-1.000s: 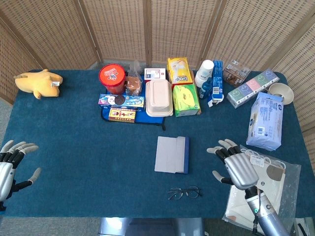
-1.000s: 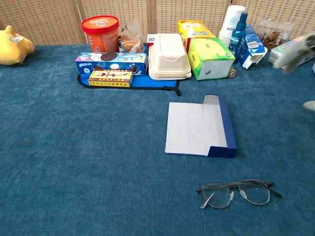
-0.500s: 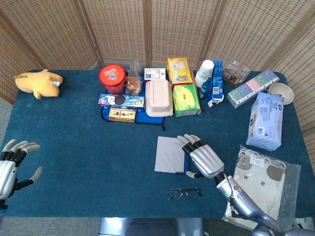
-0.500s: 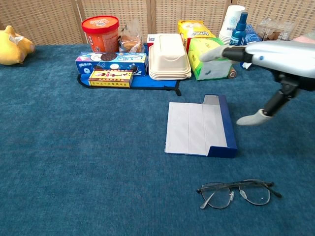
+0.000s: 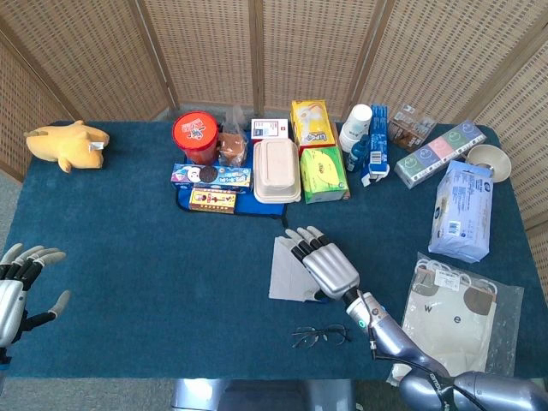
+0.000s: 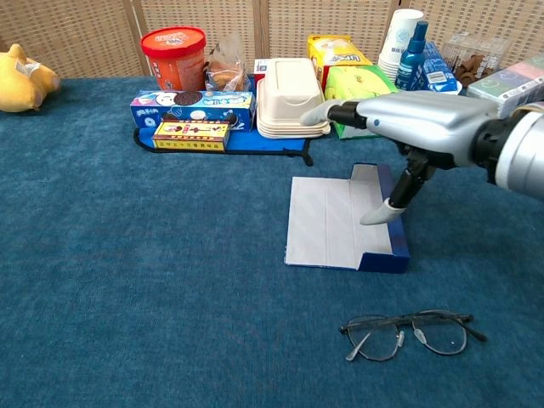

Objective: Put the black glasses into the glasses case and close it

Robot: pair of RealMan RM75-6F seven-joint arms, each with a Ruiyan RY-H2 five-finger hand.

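Right hand positioned over the open glasses case, fingers spread and extended flat, thumb pointing down toward the case's blue tray; nothing held; contact with the case cannot be told. Glasses case lying open at mid-table, grey flap unfolded to the left, blue tray on the right. Black glasses lying on the blue table just in front of the case, apart from it and from the hand. Left hand at the table's near left edge, fingers spread, holding nothing.
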